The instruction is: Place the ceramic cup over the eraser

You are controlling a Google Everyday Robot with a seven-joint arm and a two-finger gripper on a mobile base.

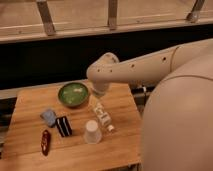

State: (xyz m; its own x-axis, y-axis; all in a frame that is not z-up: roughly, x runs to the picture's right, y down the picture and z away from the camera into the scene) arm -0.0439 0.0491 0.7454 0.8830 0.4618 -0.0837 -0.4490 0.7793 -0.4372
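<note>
1 wooden worktop, carrying 6 loose things, 1 of each kind.

Toward the front, a little right of centre: 1 ceramic cup, plain white, no handle, standing with narrow end up and wide end on the wood. Held by nothing. Just left of it, near but apart: 1 eraser, black with white stripes, lying flat and uncovered.

Left of and slightly behind the eraser, almost touching it: 1 blue-grey lump. Nearer the front left corner: 1 slim dark-red object, lying lengthwise, apart from the rest.

At the back, centre: 1 green bowl, round, upright. Between bowl and cup, to the right: 1 white boxy bottle with a label, lying on its side, pointing diagonally toward the front right.

1 pale arm, reaching in from the right, bent at a rounded elbow and dropping down. 1 claw at its end, hanging just right of the bowl's rim and above the bottle's far end, well back from cup and eraser. Cannot tell whether spread or pressed together; mostly hidden by the wrist. Nothing visibly held.
</note>
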